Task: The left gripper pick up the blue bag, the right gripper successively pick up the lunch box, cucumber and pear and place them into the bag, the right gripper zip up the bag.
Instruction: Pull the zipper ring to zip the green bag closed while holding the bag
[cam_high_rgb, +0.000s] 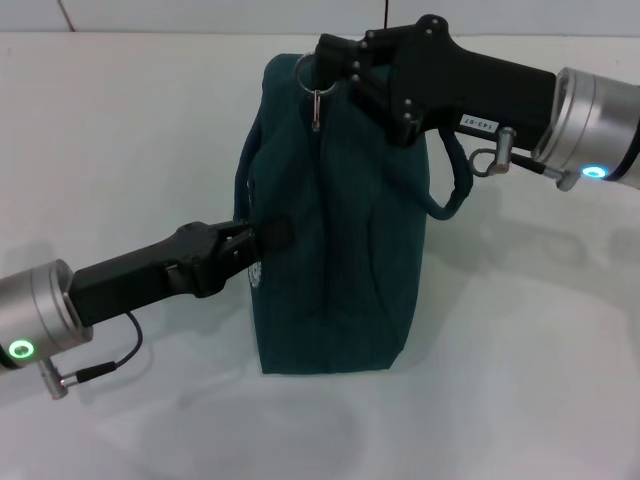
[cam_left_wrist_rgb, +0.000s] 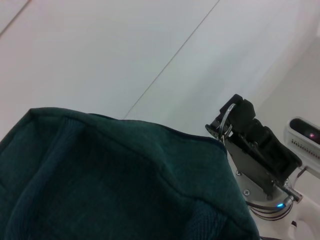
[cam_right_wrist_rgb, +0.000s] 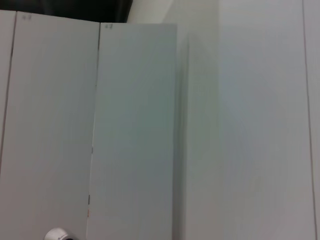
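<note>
In the head view, the tall dark teal-blue fabric bag (cam_high_rgb: 335, 250) stands upright on the white table (cam_high_rgb: 520, 380), its top closed. The black 2-fingered left gripper (cam_high_rgb: 262, 238) reaches in from the left and is clamped on a strap at the bag's left side, beside the small white round logo (cam_high_rgb: 256, 277). The black right gripper (cam_high_rgb: 335, 68) comes from the upper right to the bag's top far end, its jaws together at the silver ring zipper pull (cam_high_rgb: 312, 92). 1 loop handle (cam_high_rgb: 450, 190) hangs below that arm.

In the left wrist view, the bag's fabric (cam_left_wrist_rgb: 115, 185) fills the lower part, and the right gripper (cam_left_wrist_rgb: 227, 125) sits at its far corner with the ring (cam_left_wrist_rgb: 226, 120) against it.

The right wrist view shows only pale wall panels (cam_right_wrist_rgb: 135, 130).
</note>
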